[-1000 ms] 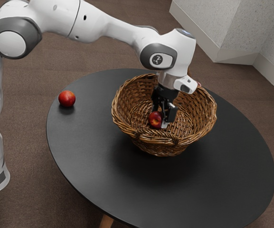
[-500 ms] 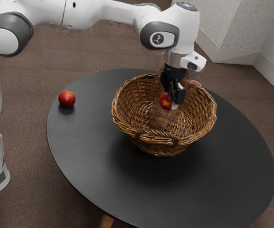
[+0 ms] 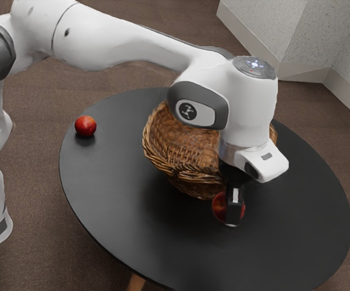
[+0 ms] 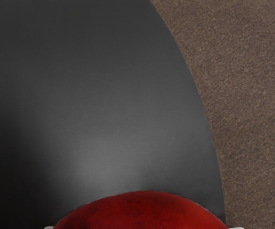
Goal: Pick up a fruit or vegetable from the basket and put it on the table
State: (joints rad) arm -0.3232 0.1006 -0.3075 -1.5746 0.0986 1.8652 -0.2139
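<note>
Closest in, the end effector [image 3: 230, 212] is clamped on a red apple [image 3: 220, 208]: in the wrist view a pale fingertip edge shows at each side of the fruit. The picking half of the task is done, since the apple is out past the basket's rim and over the open part of the desk [image 3: 144, 224]. The hand points down, and the wrist view has bare dark desktop around the fruit, with the desk's curved edge and the brown floor [image 4: 251, 95] alongside.

What remains is the placing. I cannot tell whether the apple is already touching the desktop or hanging just above it, so the next move is probably a short, gentle lowering until it rests, then a release and a straight lift away. Being round, it could roll if let go too high or nudged as the fingers part, and the desk's edge would then matter. The spot itself looks good enough.

Just beyond the hand stands the wicker basket [image 3: 181, 163], upright, partly hidden behind the arm [image 3: 126, 42]; whether more fruit lies inside I cannot tell. The hand should rise clear of its rim afterwards. Farther off, near the desk's edge on the exterior view's left, sits a second red fruit [image 3: 85, 126], well apart from the basket.
</note>
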